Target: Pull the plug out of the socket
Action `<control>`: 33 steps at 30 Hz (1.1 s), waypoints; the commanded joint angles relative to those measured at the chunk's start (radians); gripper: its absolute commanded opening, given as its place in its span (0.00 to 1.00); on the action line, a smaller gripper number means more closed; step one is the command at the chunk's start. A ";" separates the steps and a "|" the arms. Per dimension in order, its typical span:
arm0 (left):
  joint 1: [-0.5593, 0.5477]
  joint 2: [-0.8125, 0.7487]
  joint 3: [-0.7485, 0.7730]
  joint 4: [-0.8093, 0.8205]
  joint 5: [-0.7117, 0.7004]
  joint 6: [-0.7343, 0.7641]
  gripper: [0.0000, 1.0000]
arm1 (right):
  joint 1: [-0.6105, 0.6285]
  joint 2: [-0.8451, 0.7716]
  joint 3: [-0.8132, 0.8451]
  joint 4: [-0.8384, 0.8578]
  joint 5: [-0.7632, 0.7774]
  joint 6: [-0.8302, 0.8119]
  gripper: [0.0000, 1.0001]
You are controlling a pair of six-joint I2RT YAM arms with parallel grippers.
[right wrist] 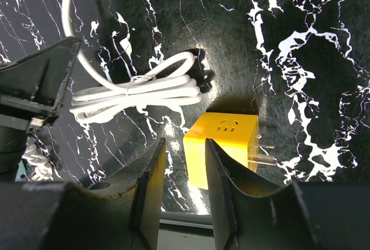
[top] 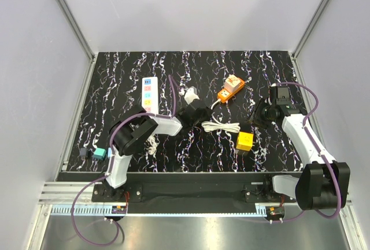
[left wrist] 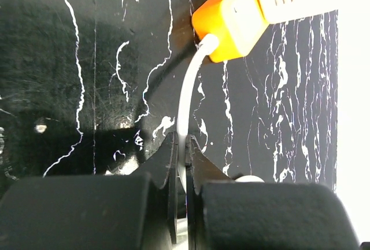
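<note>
Evidently left end effector (left wrist: 182, 146) pinches cable (left wrist: 184, 105); orange strip (left wrist: 231, 21) cropped.

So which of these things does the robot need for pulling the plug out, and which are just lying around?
For the job:
orange strip; left gripper, shut on the white cord running to the orange strip. I can't spot a plug in the white strip.

Just lying about:
white power strip; yellow cube adapter; bundled white cable; small teal block.
</note>
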 commanded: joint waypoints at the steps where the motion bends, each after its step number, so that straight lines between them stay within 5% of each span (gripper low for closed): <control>1: 0.001 -0.088 -0.001 0.016 -0.097 0.052 0.02 | -0.002 0.005 0.011 0.023 -0.010 -0.021 0.41; 4: 0.001 -0.106 -0.001 0.019 -0.112 0.092 0.27 | -0.002 0.013 0.020 0.023 -0.007 -0.030 0.42; 5: 0.001 -0.112 -0.005 0.025 -0.115 0.106 0.50 | -0.002 0.017 0.025 0.023 -0.004 -0.030 0.42; 6: 0.001 -0.126 -0.013 0.034 -0.115 0.115 0.59 | -0.002 0.019 0.025 0.023 -0.004 -0.032 0.42; 11: 0.011 -0.125 0.057 0.005 -0.050 0.261 0.86 | -0.002 0.030 0.022 0.025 -0.007 -0.043 0.43; 16: 0.076 -0.090 0.203 -0.030 0.243 0.445 0.75 | -0.002 0.031 0.017 0.027 -0.006 -0.046 0.44; 25: 0.183 0.058 0.406 -0.035 0.663 0.406 0.51 | -0.002 0.027 0.040 0.028 -0.029 -0.021 0.45; 33: 0.212 0.190 0.588 0.005 0.791 0.339 0.37 | -0.002 0.045 0.052 0.042 0.040 -0.024 0.51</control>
